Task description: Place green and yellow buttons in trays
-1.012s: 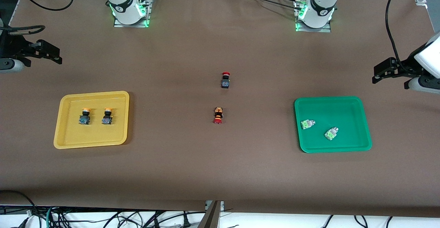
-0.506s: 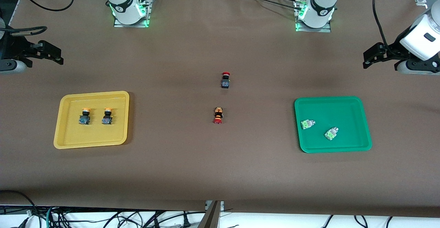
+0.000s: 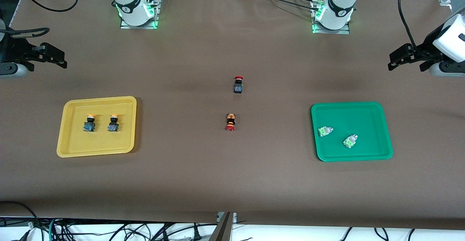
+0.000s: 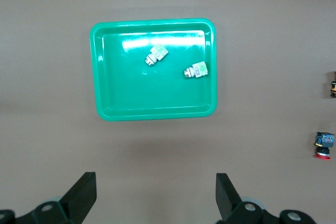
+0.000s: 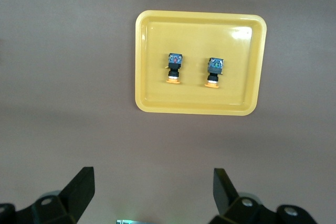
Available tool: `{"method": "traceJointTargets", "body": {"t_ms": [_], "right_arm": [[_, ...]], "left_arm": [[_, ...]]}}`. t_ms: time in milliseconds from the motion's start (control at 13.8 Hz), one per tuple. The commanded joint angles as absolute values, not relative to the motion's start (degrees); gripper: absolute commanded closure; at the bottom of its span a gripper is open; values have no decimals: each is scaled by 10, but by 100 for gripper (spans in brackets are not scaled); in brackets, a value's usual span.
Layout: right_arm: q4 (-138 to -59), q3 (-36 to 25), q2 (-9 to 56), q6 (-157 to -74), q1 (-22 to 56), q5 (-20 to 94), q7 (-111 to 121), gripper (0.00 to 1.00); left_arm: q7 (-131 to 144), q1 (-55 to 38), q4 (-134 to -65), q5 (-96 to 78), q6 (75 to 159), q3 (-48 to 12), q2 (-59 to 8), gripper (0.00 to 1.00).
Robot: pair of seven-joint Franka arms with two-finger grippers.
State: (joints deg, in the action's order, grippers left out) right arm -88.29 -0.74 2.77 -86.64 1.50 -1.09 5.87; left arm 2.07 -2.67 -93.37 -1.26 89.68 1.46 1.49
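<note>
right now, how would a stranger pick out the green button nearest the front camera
Find the green tray toward the left arm's end of the table. Two whitish green-marked buttons lie in it; yours is nearer the front camera than its twin.

Even, fairly bright overhead light, no hard shadows. The brown tabletop [image 3: 232, 183] reads matte, no glare in the front view, with soft darker patches under each raised arm. Green tray [image 4: 154, 69] shows white glare streaks on its floor in the left wrist view; yellow tray [image 5: 199, 62] has one small hot spot near a corner in the right wrist view. Thin soft shadow along the tray edges. Green status lights glow at both arm bases, spilling onto the mounting plates. Front view sharp throughout, buttons tiny so detail is lost. Wrist views are slightly soft, with the dark fingers [image 4: 79, 198] at the frame edge.
</note>
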Motion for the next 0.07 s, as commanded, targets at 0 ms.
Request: {"method": "traceJointTargets", "body": {"t_ms": [0], "right_arm": [[-864, -2, 36, -858, 10, -17, 51, 0]], "left_arm": [[20, -26, -943, -22, 903, 21, 27, 0]]}}
